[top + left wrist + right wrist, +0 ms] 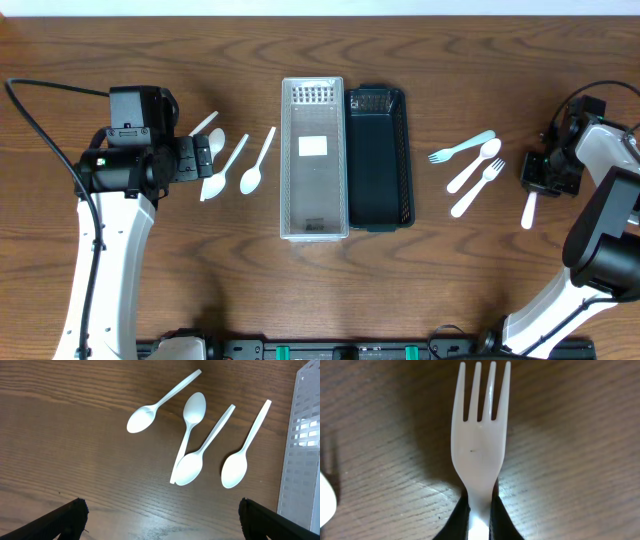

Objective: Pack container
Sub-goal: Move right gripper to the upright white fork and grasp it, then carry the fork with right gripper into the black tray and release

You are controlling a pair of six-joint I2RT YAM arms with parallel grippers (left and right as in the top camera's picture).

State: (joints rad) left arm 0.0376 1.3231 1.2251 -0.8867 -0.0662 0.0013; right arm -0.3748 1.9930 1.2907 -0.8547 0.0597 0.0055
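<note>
Several white plastic spoons (228, 165) lie left of the clear white basket (313, 225); a dark basket (380, 215) stands against its right side. Both baskets look empty. My left gripper (195, 158) is open and empty beside the spoons. In the left wrist view the spoons (192, 460) lie ahead of the wide-open fingers (162, 520). My right gripper (545, 175) at the far right is shut on a white fork (528, 210). In the right wrist view the fingers (480, 515) pinch the fork's (480, 445) neck, tines pointing away, just above the wood.
A pale blue fork, a white fork and a spoon (472, 165) lie right of the dark basket. The clear basket's wall (302, 450) shows at the right edge of the left wrist view. A white piece (325, 500) shows at the left edge of the right wrist view.
</note>
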